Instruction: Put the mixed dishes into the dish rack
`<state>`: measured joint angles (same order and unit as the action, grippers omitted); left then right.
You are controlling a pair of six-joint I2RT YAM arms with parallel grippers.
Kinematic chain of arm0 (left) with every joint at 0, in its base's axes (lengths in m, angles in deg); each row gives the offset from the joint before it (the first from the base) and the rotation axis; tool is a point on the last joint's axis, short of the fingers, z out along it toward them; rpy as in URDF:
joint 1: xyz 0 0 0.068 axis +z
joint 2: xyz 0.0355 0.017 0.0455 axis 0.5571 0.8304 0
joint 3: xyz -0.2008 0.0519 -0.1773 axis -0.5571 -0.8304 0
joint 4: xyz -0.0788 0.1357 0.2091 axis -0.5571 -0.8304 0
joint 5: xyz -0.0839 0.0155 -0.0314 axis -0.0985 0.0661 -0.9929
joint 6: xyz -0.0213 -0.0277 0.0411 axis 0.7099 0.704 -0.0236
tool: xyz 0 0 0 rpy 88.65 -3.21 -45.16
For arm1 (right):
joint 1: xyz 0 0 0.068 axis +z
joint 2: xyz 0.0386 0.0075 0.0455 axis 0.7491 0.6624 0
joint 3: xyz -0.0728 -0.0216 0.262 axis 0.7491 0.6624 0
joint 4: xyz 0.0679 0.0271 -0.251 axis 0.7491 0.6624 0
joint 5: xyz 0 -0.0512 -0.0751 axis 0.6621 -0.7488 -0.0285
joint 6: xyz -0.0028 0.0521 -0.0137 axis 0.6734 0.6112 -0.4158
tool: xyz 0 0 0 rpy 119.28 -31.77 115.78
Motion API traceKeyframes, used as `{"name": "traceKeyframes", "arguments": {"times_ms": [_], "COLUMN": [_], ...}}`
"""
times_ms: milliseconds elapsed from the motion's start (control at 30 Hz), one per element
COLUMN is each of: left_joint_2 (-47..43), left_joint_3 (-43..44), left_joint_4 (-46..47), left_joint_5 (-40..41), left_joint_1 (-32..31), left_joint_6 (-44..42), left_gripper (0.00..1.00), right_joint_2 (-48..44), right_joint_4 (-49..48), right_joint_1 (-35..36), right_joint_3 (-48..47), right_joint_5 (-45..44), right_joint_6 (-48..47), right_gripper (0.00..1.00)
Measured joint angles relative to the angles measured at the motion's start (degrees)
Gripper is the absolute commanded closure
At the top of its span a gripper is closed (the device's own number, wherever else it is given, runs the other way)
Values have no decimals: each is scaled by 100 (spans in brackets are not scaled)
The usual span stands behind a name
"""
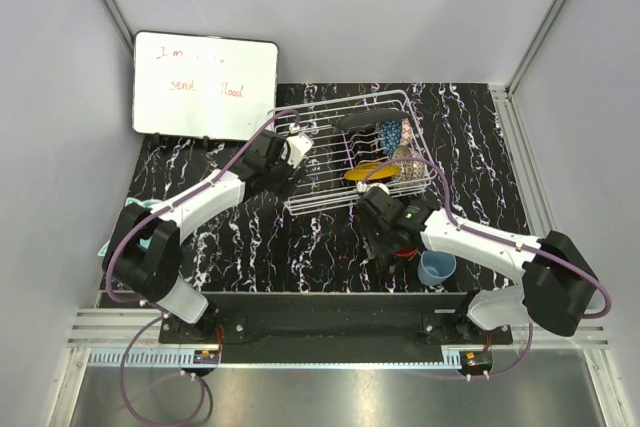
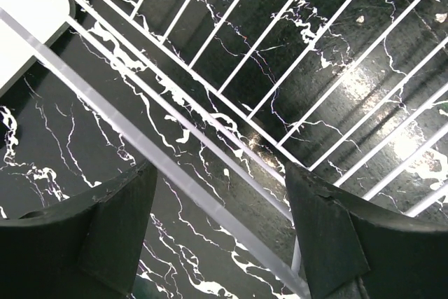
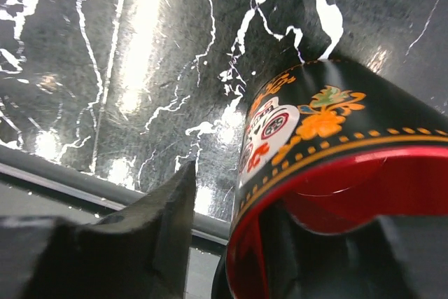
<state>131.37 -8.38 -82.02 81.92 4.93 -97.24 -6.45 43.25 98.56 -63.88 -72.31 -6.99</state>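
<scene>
The white wire dish rack (image 1: 330, 162) stands mid-table and holds the dark rectangular plate (image 1: 362, 119), the blue patterned bowl (image 1: 390, 132), the beige bowl (image 1: 404, 159) and the yellow plate (image 1: 365, 171). My left gripper (image 1: 292, 153) is open at the rack's left rim; in the left wrist view (image 2: 220, 180) a rim wire (image 2: 175, 166) runs between its fingers. My right gripper (image 1: 385, 245) is closing on the black mug with red inside (image 1: 406, 250), just in front of the rack. In the right wrist view (image 3: 234, 194) one finger is inside the mug (image 3: 329, 117), and the other (image 3: 161, 229) stands clear outside its wall. The light-blue cup (image 1: 437, 267) stands right of the mug.
A whiteboard with writing (image 1: 205, 85) leans at the back left. Something teal (image 1: 122, 235) shows behind the left arm at the table's left edge. The table's near edge rail (image 3: 84, 180) is close below the mug.
</scene>
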Motion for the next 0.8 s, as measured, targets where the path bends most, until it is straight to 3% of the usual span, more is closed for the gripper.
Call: {"name": "traceKeyframes", "arguments": {"times_ms": [300, 700, 800], "left_joint_2": [-313, -570, -627], "left_joint_3": [-256, -599, -697], "left_joint_4": [216, 680, 809], "left_joint_5": [-26, -127, -149], "left_joint_1": [-11, -63, -81], "left_joint_6": [-151, -579, -634], "left_gripper": [23, 24, 25], "right_joint_2": [94, -216, -323], "right_joint_4": [-4, 17, -9], "right_joint_1": [0, 131, 201], "right_joint_3": [2, 92, 146], "right_joint_5": [-107, -94, -74], "right_joint_6": [15, 4, 22], "right_gripper": [83, 100, 100]}}
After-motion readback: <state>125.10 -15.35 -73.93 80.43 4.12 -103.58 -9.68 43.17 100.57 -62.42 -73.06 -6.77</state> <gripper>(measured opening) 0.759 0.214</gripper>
